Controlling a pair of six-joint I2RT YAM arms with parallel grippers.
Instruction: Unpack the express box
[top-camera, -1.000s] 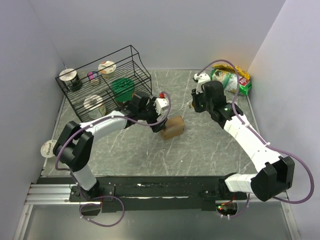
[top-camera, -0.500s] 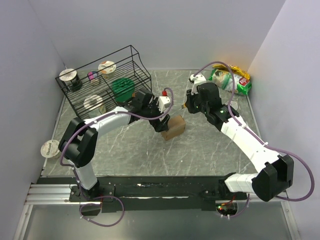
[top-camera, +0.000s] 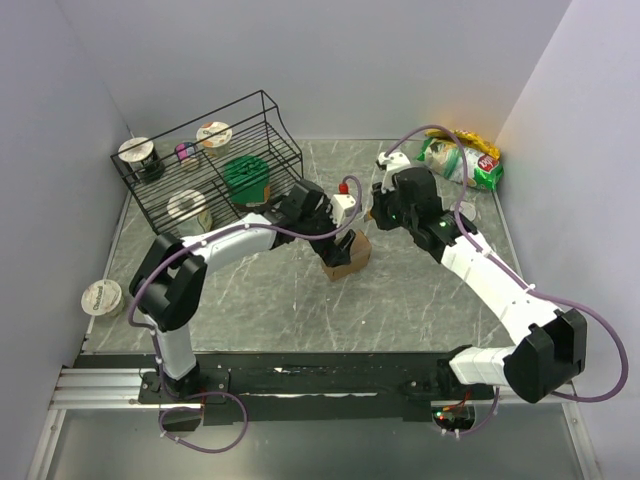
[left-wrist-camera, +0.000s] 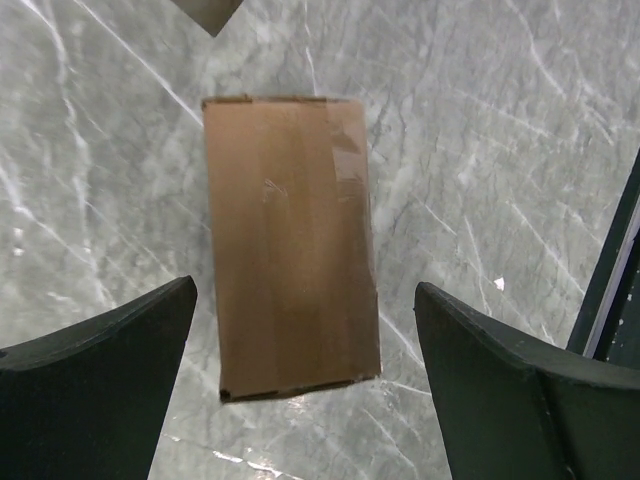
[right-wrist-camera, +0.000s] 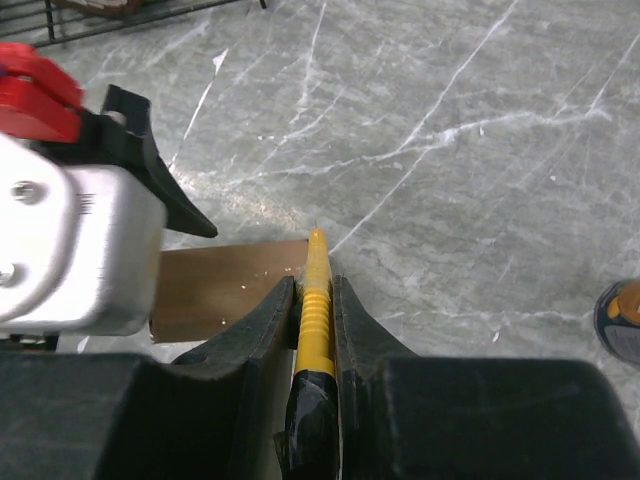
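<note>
Flanking express box (left-wrist-camera: 290, 245), left fingers (left-wrist-camera: 90, 390) wide, right fingers (right-wrist-camera: 255, 340) pinching yellow tool (right-wrist-camera: 313, 300)

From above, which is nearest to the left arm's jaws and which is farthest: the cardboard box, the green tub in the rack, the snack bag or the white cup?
1. Cardboard box, under the open jaws of the left gripper.
2. Green tub, in the wire rack, back left.
3. Snack bag, back right corner.
4. White cup, far left edge.
</note>
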